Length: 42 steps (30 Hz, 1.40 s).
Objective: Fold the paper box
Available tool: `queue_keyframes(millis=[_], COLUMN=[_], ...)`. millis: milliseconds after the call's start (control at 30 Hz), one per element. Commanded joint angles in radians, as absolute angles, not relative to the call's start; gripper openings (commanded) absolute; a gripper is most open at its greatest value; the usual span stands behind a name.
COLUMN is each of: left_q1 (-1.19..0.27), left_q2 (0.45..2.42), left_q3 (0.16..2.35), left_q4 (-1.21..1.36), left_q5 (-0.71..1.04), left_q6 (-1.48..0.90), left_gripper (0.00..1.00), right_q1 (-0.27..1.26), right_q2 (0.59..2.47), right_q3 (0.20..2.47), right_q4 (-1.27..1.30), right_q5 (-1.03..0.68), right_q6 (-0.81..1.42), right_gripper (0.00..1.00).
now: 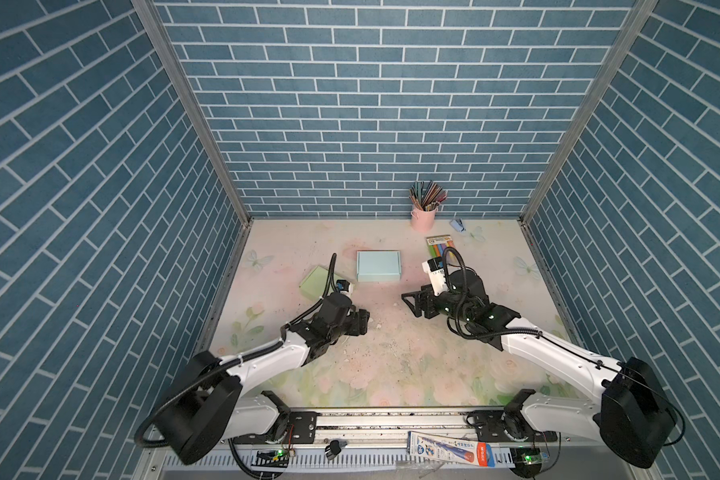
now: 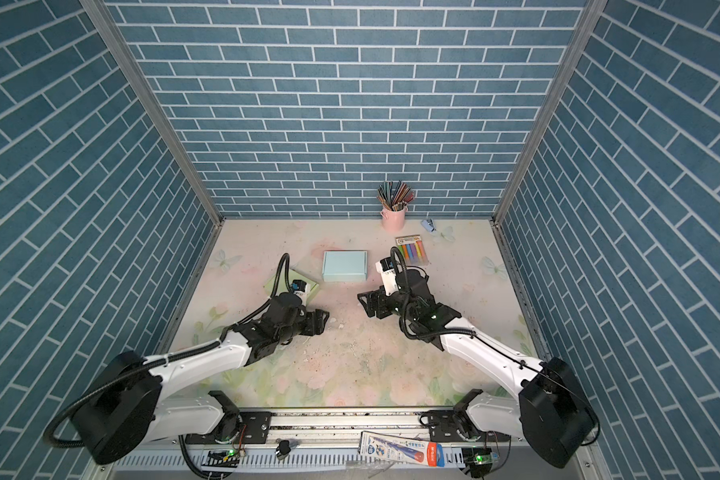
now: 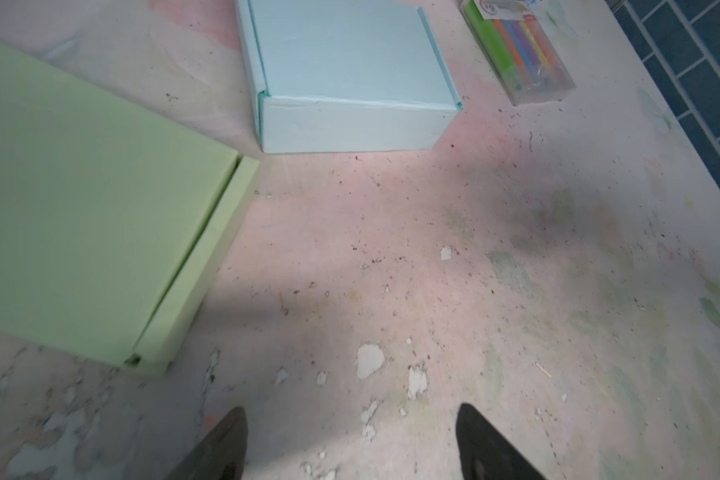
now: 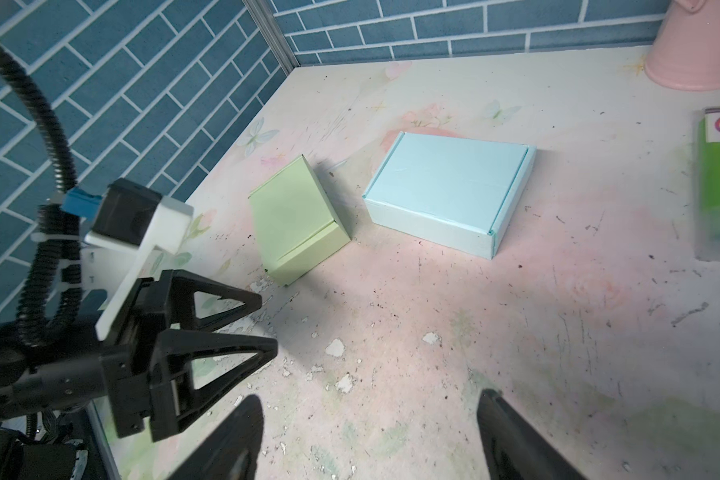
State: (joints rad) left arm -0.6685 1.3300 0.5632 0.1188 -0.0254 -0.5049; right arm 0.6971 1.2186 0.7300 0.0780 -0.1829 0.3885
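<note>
A light blue paper box [image 1: 378,266] [image 2: 345,266] lies shut and flat on the floral table, toward the back middle. A light green paper box [image 1: 316,281] [image 2: 284,282] sits left of it, partly hidden behind my left wrist. My left gripper [image 1: 366,322] [image 3: 352,415] hovers open over bare tabletop, in front of both boxes. My right gripper [image 1: 408,305] [image 4: 368,401] is open too, right of centre, pointing at the left gripper [image 4: 267,322]. Nothing is between either pair of fingers. Both wrist views show the blue box [image 3: 350,75] [image 4: 445,187] and the green box [image 3: 80,208] [image 4: 292,216].
A pink cup of pencils [image 1: 424,218] stands at the back wall, a small blue object [image 1: 458,225] beside it. A pack of coloured markers [image 1: 438,245] lies behind my right wrist. Blue brick walls close three sides. A pen package [image 1: 449,451] rests on the front rail.
</note>
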Motion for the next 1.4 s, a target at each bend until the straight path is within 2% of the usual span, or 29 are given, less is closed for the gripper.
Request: queue_keyframes(millis=[0, 267, 933, 1100, 1367], left_q1=[-0.675, -0.598, -0.423, -0.447, -0.422], left_q2=[1.425, 1.607, 1.764, 1.677, 1.387], left_q3=[0.647, 0.749, 0.855, 0.780, 0.595], left_q4=[0.126, 0.152, 0.226, 0.261, 0.155], left_q5=[-0.087, -0.071, 0.020, 0.048, 0.036], left_q6=[-0.474, -0.426, -0.346, -0.397, -0.409], left_gripper=[0.79, 0.79, 0.79, 0.79, 0.81], right_q1=[0.692, 0.678, 0.675, 0.674, 0.675], right_q2=[1.186, 1.155, 1.151, 1.164, 1.192], right_q3=[0.712, 0.693, 0.672, 0.687, 0.677], right_q4=[0.055, 0.046, 0.066, 0.054, 0.071], right_q5=[-0.144, -0.139, -0.162, -0.165, -0.181], right_q6=[0.392, 0.373, 0.381, 0.382, 0.384], right_gripper=[0.88, 0.89, 0.89, 0.90, 0.90])
